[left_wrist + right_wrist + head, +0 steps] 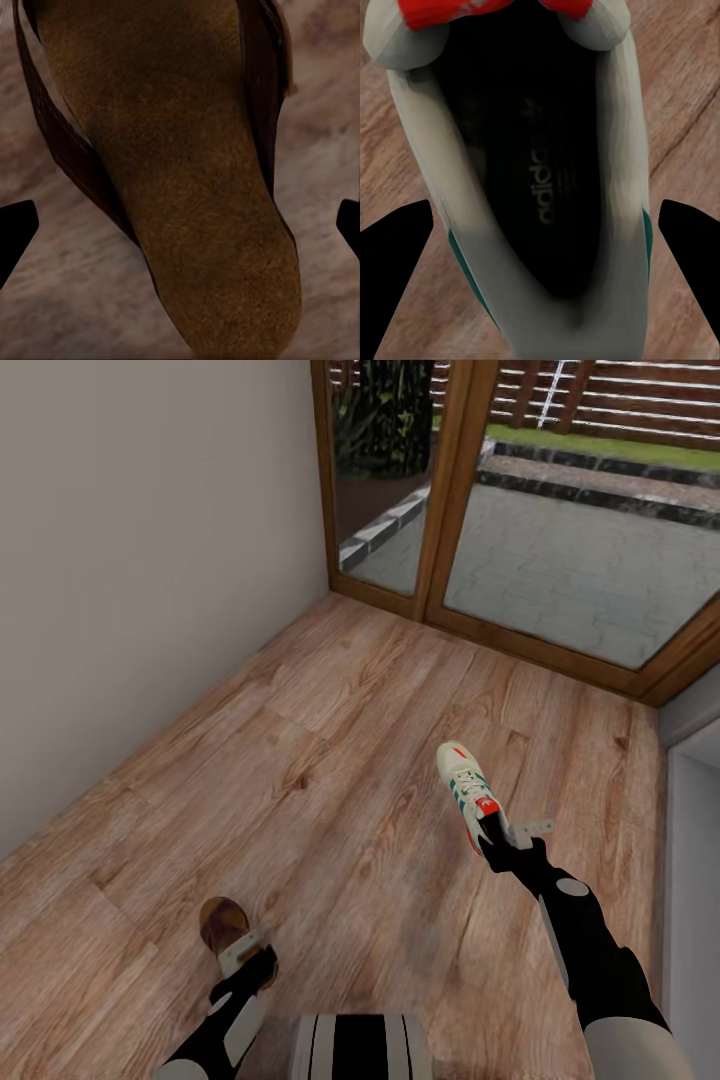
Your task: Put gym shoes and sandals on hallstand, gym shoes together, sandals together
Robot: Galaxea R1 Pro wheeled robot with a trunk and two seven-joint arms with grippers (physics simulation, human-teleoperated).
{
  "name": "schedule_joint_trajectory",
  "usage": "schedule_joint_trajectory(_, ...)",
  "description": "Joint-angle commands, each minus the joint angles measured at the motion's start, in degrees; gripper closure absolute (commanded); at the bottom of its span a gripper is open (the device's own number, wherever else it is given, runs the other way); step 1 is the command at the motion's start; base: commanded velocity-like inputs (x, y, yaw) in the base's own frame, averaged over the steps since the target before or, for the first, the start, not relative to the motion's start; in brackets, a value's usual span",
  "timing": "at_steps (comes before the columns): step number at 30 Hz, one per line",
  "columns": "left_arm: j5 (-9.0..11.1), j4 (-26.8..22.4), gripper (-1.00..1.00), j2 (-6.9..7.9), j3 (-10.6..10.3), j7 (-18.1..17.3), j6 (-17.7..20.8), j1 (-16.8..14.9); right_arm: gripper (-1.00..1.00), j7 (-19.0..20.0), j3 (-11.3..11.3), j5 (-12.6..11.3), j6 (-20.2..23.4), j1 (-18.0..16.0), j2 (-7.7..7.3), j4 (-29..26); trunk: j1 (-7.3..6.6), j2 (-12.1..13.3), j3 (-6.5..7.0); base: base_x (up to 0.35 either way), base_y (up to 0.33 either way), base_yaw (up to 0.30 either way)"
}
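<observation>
over the corridor floor your left end effector is open around a light, bendy sandal at its heel, and your right end effector holds a stiffer gym shoe at its heel collar.

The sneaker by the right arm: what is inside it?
The gym shoe is open toward the right wrist camera: a dark insole with faint "adidas" lettering and a red-orange tongue patch. The toe end is too dark to see into. The wood floor lies behind the shoe.

Plain pale wall on left. Wood-framed glass doors ahead; beyond them grey paving, potted plant, slatted fence.
</observation>
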Motion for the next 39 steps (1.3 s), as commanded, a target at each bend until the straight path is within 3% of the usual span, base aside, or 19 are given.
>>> schedule_joint_trajectory(1, 0.6, 0.0, -1.00, 0.00, -0.1, 0.1, -0.2, 0.0, 1.00, 0.5, -0.1, 0.5, 0.2, 0.0, 0.03, -0.1, 0.01, 0.0, -0.30, 0.000, 0.000, 0.000)
schedule_joint_trajectory(10, 0.6, 0.1, -1.00, 0.05, 0.0, 0.1, -0.3, 0.3, 1.00, 0.5, -0.1, 0.5, 0.2, 0.0, 0.03, -0.1, 0.06, -0.1, -1.37, 0.000, 0.000, 0.000)
schedule_joint_trajectory(19, 0.7, 0.0, -1.00, -0.01, 0.0, 0.1, -0.4, 0.6, 1.00, 0.5, -0.1, 0.5, 0.2, 0.0, 0.03, -0.2, 0.06, -0.1, -1.57, 0.000, 0.000, 0.000)
schedule_joint_trajectory(24, 0.7, 0.0, -1.00, -0.08, -0.1, 0.1, -0.4, 0.6, 1.00, 0.5, -0.1, 0.5, 0.2, 0.0, 0.03, -0.2, 0.19, -0.1, -2.68, 0.000, 0.000, 0.000)
schedule_joint_trajectory(39, 0.8, 0.0, -1.00, -0.13, 0.0, 0.1, -0.4, 0.5, 1.00, 0.5, -0.1, 0.5, 0.2, 0.0, 0.03, -0.2, 0.19, -0.1, -2.68, 0.000, 0.000, 0.000)
